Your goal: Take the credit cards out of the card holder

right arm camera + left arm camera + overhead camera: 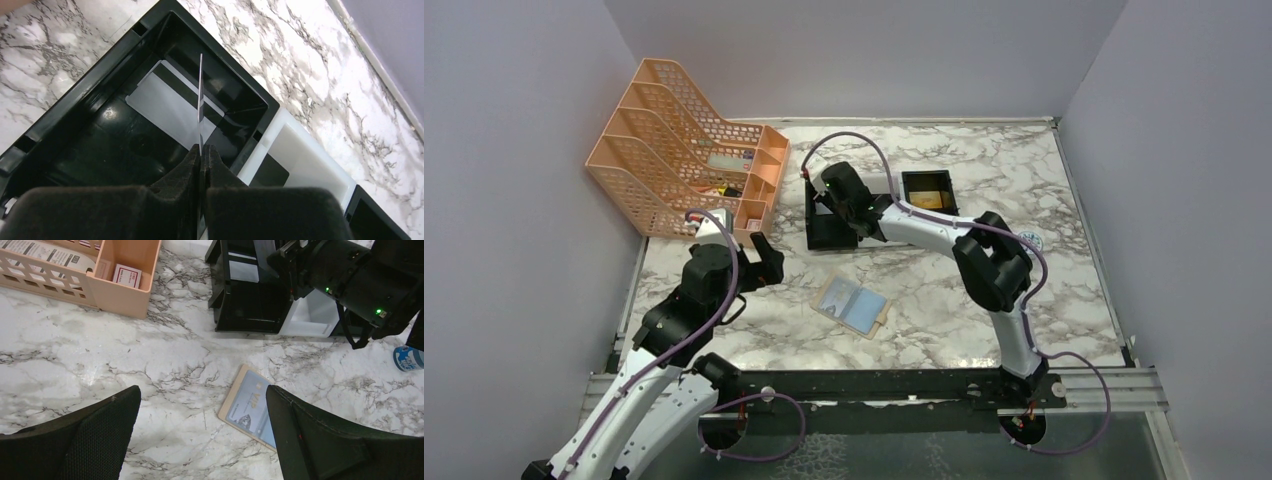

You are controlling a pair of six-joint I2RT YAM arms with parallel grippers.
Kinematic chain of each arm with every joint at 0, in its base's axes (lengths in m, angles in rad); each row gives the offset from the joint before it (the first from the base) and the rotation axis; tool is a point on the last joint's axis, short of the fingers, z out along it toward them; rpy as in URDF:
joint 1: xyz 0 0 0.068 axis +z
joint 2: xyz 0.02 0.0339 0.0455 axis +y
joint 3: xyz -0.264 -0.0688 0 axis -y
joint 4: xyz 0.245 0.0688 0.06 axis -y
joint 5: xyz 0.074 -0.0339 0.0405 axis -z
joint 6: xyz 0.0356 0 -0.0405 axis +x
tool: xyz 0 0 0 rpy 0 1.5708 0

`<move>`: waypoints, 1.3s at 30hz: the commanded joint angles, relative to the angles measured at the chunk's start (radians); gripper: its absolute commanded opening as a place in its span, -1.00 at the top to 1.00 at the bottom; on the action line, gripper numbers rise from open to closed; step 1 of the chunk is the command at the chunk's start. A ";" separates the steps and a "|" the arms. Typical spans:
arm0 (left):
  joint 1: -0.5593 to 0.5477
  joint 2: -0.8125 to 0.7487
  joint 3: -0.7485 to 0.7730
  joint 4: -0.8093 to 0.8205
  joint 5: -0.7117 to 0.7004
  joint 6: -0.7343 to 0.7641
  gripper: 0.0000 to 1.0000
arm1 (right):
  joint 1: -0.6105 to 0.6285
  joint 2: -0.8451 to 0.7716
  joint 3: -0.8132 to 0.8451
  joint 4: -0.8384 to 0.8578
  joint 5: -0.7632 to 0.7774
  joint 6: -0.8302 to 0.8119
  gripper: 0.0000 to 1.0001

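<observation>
Just ahead of my left fingers (pixel 95 432), which hang spread and empty above the tabletop (pixel 75 355), the card holder (pixel 854 305) lies unfolded and flat, with what looks like a VIP card (pixel 252 402) on its grey-blue face. It seems light and apt to skid, so I'd pin a tan edge and draw each card out by its exposed end. Cards are thin, stiff and slick. My right fingers (pixel 190 167) clamp one card (pixel 200 100) edge-on over the black tray (pixel 95 75), and a second card (pixel 160 100) lies inside it beneath them. I count one holder, five cards, two black trays and one white tray (pixel 305 155).
</observation>
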 commanded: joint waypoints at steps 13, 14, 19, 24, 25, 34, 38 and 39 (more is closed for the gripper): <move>0.007 -0.021 0.000 -0.009 -0.010 0.008 -0.98 | 0.006 0.145 0.056 0.156 0.101 -0.415 0.98; 0.007 -0.025 -0.001 -0.009 -0.010 0.008 -0.98 | 0.006 0.150 0.056 0.157 0.103 -0.430 0.97; 0.008 -0.032 -0.002 -0.009 -0.013 0.007 -0.98 | 0.006 0.173 0.078 0.116 0.079 -0.445 0.95; 0.006 -0.034 -0.004 -0.009 -0.012 0.007 -0.98 | 0.006 0.185 0.075 0.084 0.066 -0.462 0.85; 0.007 -0.033 -0.003 -0.009 -0.011 0.007 -0.98 | 0.006 0.186 0.077 0.074 0.062 -0.461 0.82; 0.006 -0.025 -0.004 -0.007 -0.004 0.011 -0.98 | 0.003 0.168 0.072 0.045 0.042 -0.428 0.55; 0.007 -0.020 -0.003 -0.008 0.002 0.012 -0.98 | 0.002 0.159 0.071 0.036 0.040 -0.420 0.53; 0.008 -0.019 -0.004 -0.007 0.003 0.012 -0.98 | 0.001 0.158 0.070 0.035 0.040 -0.417 0.51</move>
